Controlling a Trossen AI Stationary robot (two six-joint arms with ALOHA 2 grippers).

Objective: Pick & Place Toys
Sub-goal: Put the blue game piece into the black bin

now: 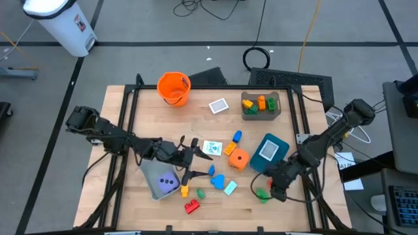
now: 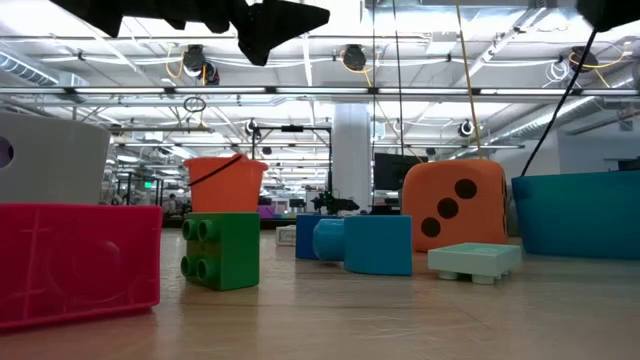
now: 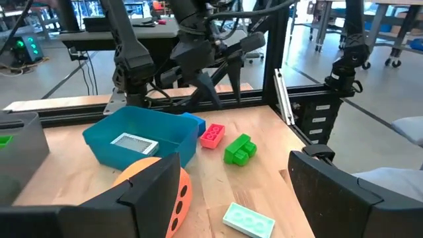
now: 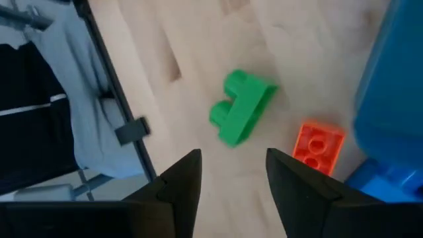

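Observation:
My right gripper [image 1: 272, 188] [image 4: 232, 162] hangs open over the table's near right part, pointing steeply down. Just beyond its fingers a green block [image 4: 241, 112] [image 1: 261, 194] and an orange-red block [image 4: 319, 147] lie on the wood beside the teal bin [image 4: 396, 86]. My left gripper [image 1: 198, 162] [image 3: 233, 166] is open near the table's middle, roughly level, with nothing between its fingers. The orange die [image 3: 180, 198] [image 1: 239, 158] sits by one of its fingers, apart from it. A pale teal block [image 3: 248, 219], blue blocks [image 1: 217, 179], a red block [image 1: 191, 207] and picture cards [image 1: 211, 148] lie around.
The teal bin [image 1: 269, 151] holds a card [image 3: 134, 142]. A grey bin [image 1: 261, 104] with several blocks stands far right, the orange bucket [image 1: 174, 88] at the far edge. Near left, a grey bin [image 1: 157, 177] holds the purple die [image 1: 167, 183]. Black frame posts [image 1: 302, 124] line the table sides.

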